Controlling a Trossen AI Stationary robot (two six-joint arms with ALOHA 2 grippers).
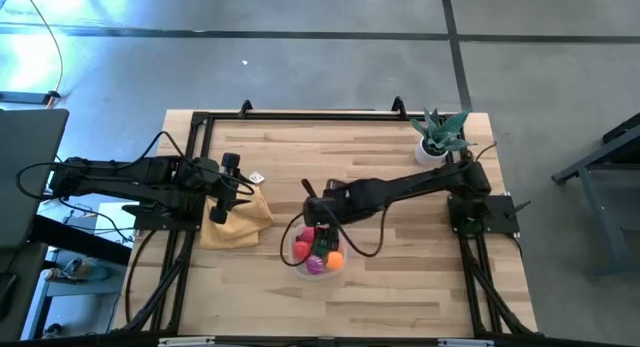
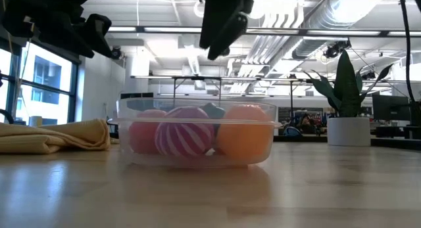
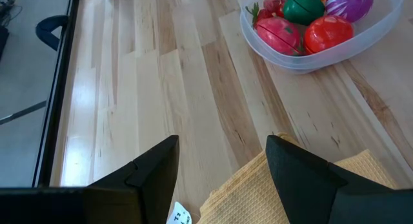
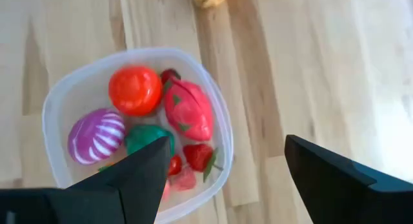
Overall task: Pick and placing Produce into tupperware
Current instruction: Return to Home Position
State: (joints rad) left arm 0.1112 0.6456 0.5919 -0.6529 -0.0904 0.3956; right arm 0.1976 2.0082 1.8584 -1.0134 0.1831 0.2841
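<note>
All produce (image 4: 135, 90) in view sits in tub (image 4: 223, 130), job looks done; R fingers (image 1: 322, 225) above it & L fingers (image 1: 232, 195) over cloth (image 1: 245, 227), both part open, empty.

It looked like a robotics lab in an open industrial hall. Exposed ducts (image 2: 329, 21) ran under the ceiling beside a tall window (image 2: 43, 83). The floor (image 1: 300, 77) was bare grey concrete. The left arm (image 1: 130, 175) and right arm (image 1: 400, 190) flanked a black-framed wooden worktop (image 1: 400, 287).
</note>
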